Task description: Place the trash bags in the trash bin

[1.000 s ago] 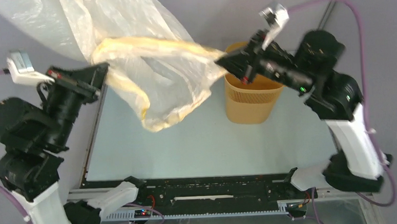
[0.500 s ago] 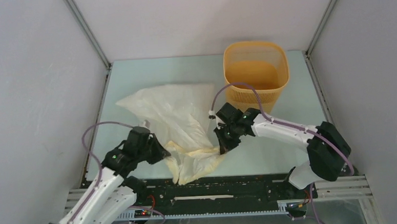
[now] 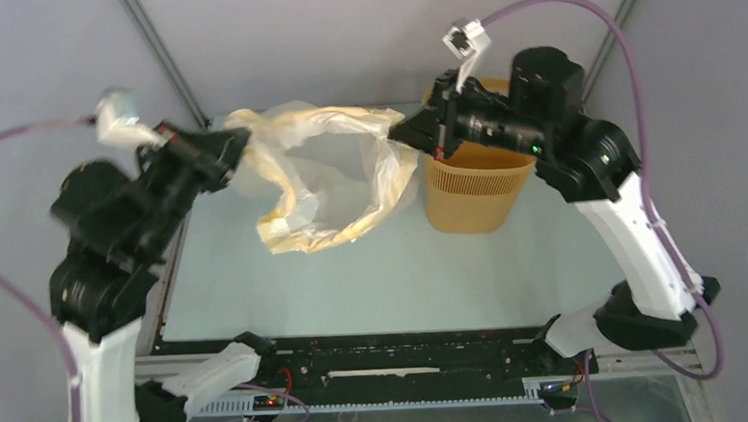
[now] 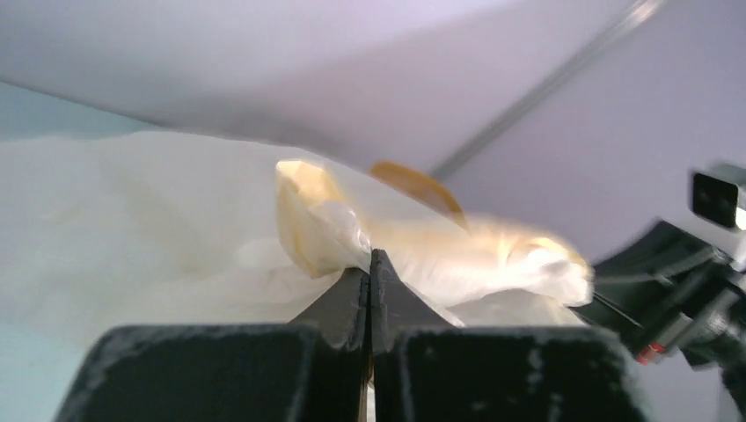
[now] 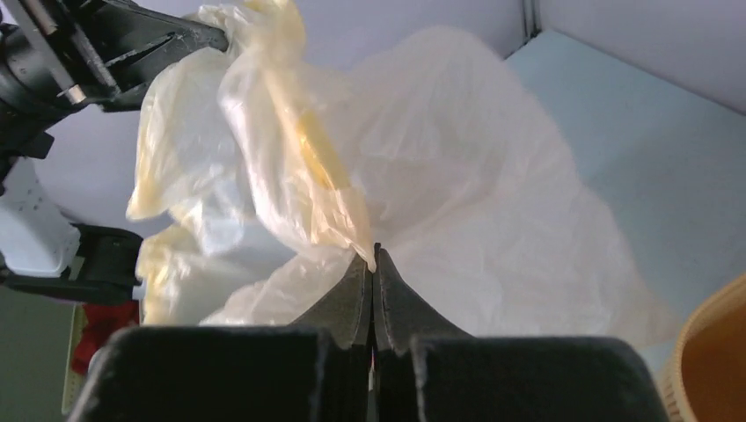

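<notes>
A translucent pale-yellow trash bag (image 3: 335, 179) hangs in the air, stretched between both grippers above the table. My left gripper (image 3: 243, 140) is shut on its left edge; in the left wrist view the bag (image 4: 334, 229) is pinched at the shut fingertips (image 4: 371, 264). My right gripper (image 3: 397, 132) is shut on the bag's right edge, just left of the orange-tan mesh trash bin (image 3: 475, 191); the right wrist view shows the bag (image 5: 422, 176) clamped at the fingertips (image 5: 376, 262). The bin's rim shows at that view's lower right (image 5: 708, 352). The right arm hides most of the bin's opening.
The pale green table (image 3: 374, 279) lies below, walled by grey panels at left, back and right. A black rail (image 3: 397, 350) runs along the near edge. Purple cables loop from both wrists.
Half a second ago both grippers were low on the table at the flat-lying bag; now both are raised with the bag held up between them, the right one beside the bin.
</notes>
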Available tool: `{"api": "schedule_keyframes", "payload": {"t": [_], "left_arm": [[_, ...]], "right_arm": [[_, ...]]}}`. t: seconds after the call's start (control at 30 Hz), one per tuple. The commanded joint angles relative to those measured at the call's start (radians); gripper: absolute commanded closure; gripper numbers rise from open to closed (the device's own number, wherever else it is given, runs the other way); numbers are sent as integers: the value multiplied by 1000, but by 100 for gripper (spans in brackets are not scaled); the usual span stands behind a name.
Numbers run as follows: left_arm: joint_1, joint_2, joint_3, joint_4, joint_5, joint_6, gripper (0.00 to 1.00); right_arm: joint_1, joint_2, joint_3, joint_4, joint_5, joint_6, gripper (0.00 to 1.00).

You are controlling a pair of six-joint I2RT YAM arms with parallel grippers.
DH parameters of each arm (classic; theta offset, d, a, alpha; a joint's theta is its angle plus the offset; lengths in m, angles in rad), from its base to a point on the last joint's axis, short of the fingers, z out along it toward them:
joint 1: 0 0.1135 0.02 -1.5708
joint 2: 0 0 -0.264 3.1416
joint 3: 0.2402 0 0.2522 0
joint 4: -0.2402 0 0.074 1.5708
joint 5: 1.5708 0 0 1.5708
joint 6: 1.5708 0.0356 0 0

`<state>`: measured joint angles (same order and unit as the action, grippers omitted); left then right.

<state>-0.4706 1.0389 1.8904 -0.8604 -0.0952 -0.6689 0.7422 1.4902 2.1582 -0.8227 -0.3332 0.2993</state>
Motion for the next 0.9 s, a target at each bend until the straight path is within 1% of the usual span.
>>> {"api": "schedule_keyframes", "payload": {"t": [0.0,0.03,0.07,0.13,0.17,0.2,0.27,0.33,0.4,0.47,0.5,0.57,0.67,0.73,0.87], "left_arm": [[6,-257,-376,-23,-326,-41,100],[9,-307,-499,-36,-342,-93,100],[14,-344,-601,-59,-323,-140,100],[16,-414,-819,-73,-211,-190,100],[16,-447,-903,-79,-131,-213,100],[16,-484,-973,-87,-86,-233,100],[16,-572,-1039,-89,-52,-259,100],[16,-641,-1018,-57,-49,-232,100],[16,-656,-949,21,-25,-139,100],[16,-605,-851,91,50,-48,99],[16,-567,-802,106,109,-5,99],[16,-488,-708,99,204,58,100],[16,-426,-620,55,289,122,97],[16,-447,-609,31,283,134,95],[16,-583,-667,-9,202,106,87]], "right_arm": [[11,-123,-292,74,42,-6,100],[4,-157,-410,133,29,24,100],[-4,-182,-523,171,0,54,100],[-10,-197,-689,189,-60,108,100],[-9,-194,-749,176,-80,124,100],[-5,-188,-788,150,-86,133,100],[-3,-181,-813,108,-81,126,100],[-10,-195,-771,100,-73,93,100],[-19,-196,-685,107,-63,54,100],[-23,-166,-581,122,-93,6,100],[-23,-141,-528,128,-124,-15,100],[-21,-88,-431,132,-183,-57,100],[-17,-38,-320,122,-196,-99,100],[-27,-35,-288,129,-181,-117,100],[-73,-74,-312,202,-224,-101,100]]}}
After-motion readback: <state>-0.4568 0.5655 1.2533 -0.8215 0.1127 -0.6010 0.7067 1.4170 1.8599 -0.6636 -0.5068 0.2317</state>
